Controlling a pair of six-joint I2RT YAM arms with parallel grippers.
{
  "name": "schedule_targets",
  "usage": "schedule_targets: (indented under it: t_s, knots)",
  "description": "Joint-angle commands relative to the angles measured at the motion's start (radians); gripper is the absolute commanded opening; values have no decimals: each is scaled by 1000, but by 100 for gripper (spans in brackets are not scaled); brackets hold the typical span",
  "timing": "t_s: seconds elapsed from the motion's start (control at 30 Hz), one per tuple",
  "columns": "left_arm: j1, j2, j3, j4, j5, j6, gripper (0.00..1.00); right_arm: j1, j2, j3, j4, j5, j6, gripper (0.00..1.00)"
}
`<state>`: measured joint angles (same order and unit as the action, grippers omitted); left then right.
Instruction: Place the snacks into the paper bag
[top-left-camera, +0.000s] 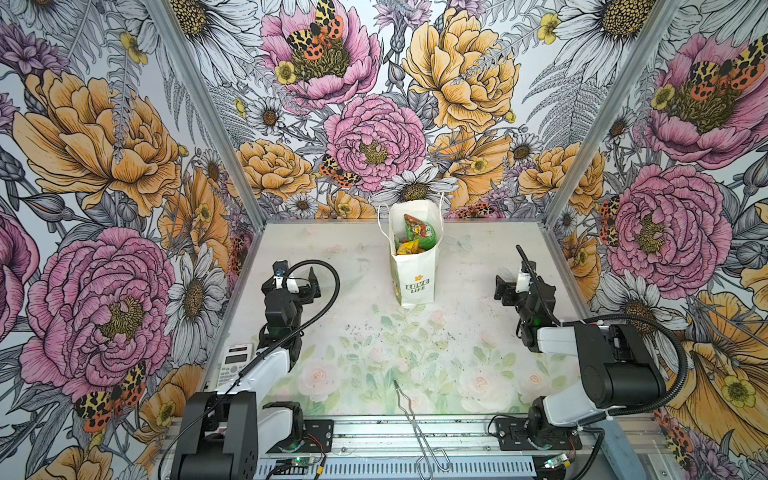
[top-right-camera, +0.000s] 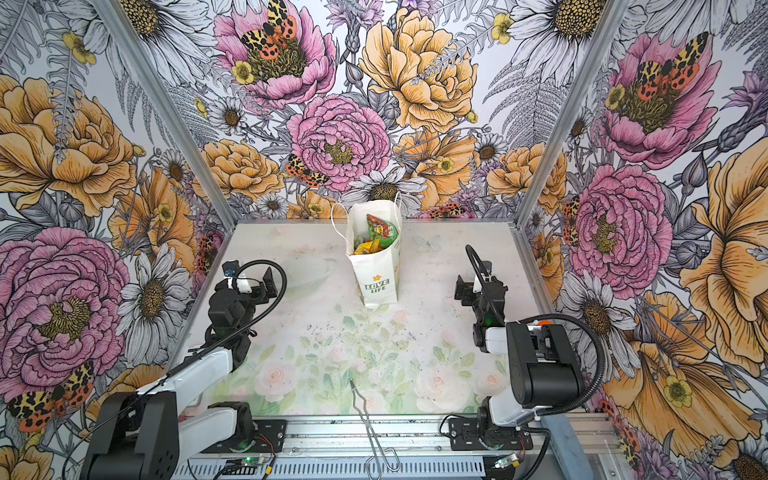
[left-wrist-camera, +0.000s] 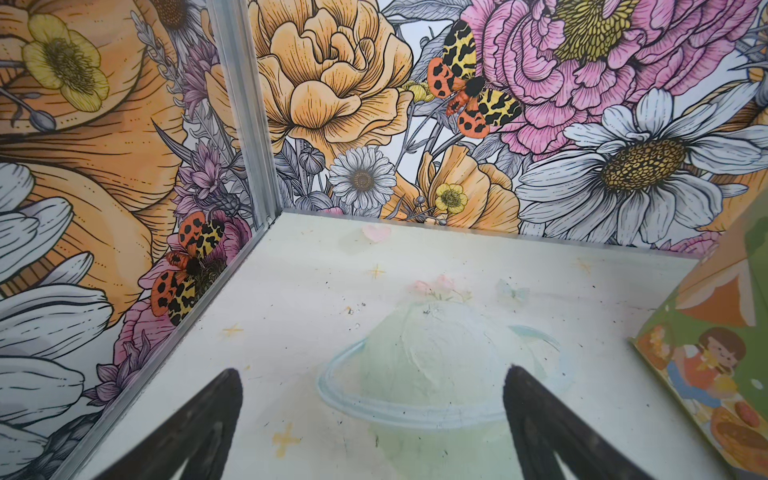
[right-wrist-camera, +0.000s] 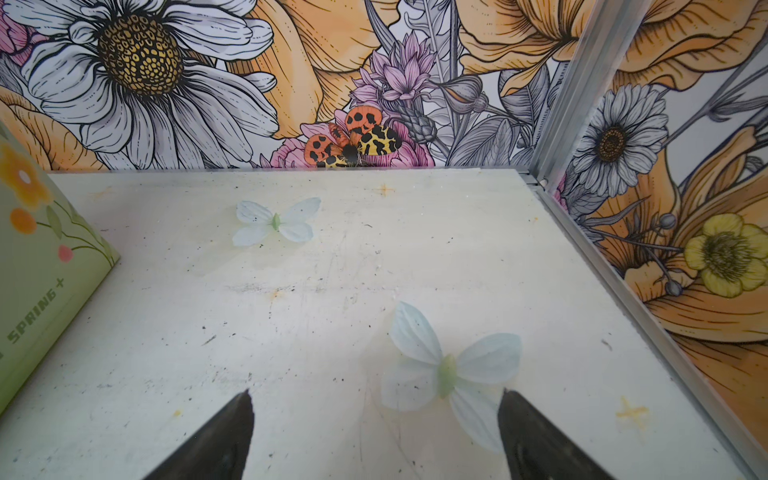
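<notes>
The paper bag (top-left-camera: 412, 266) stands upright at the far middle of the table (top-left-camera: 332, 332), mouth open, its "LOVE LIFE" face turned toward the near edge. Both top views show the snacks (top-right-camera: 376, 237) inside it. A green-and-orange packet (top-left-camera: 419, 230) leans against the far wall of the bag, and a yellow packet (top-left-camera: 405, 248) is bunched below it with other wrappers. I cannot count them all, because the bag's walls hide whatever lies deeper.

My left pincer (left-wrist-camera: 372, 382) hangs over the table to the left of the bag, spread wide with nothing between its tips. The bag's green printed side (left-wrist-camera: 715, 353) shows at the edge of that wrist view. My right pincer (right-wrist-camera: 376, 401) mirrors it on the right of the bag, also spread and empty, with only a printed butterfly (right-wrist-camera: 451, 365) on the table beneath it. Neither pincer touches the bag.

No packet lies on any part of the table I can see. Only a white calculator (top-left-camera: 235, 357) at the left edge, partly behind my left arm, and a wire tool (top-left-camera: 415, 419) at the near edge are out, and neither belongs in the bag. My arms hide small patches of the table, so I cannot vouch for those. As I judge it, the packing is done or very nearly so, and what remains is at most a check for a stray packet.
</notes>
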<state>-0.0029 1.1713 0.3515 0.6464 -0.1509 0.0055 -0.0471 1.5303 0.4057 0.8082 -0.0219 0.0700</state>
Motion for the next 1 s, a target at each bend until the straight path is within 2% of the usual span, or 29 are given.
schedule_targets:
  t_s: [0.0, 0.3, 0.5, 0.57, 0.73, 0.93, 0.97]
  knots:
    - [20, 50, -23, 135, 56, -18, 99, 1, 8, -8, 49, 13, 5, 95]
    - [37, 184, -17, 186, 76, -15, 99, 2, 7, -9, 49, 13, 4, 95]
    - [38, 403, -32, 451, 65, -33, 99, 2, 8, -9, 49, 13, 4, 96]
    - [38, 357, 0, 301, 59, -36, 99, 1, 8, -7, 49, 13, 5, 96]
    - [20, 383, 3, 347, -12, -39, 99, 1, 7, -8, 49, 13, 4, 96]
    - [17, 381, 1, 345, -22, -39, 99, 2, 8, -9, 49, 14, 5, 97]
    - [17, 379, 2, 342, -23, -37, 99, 1, 7, -9, 50, 13, 4, 100]
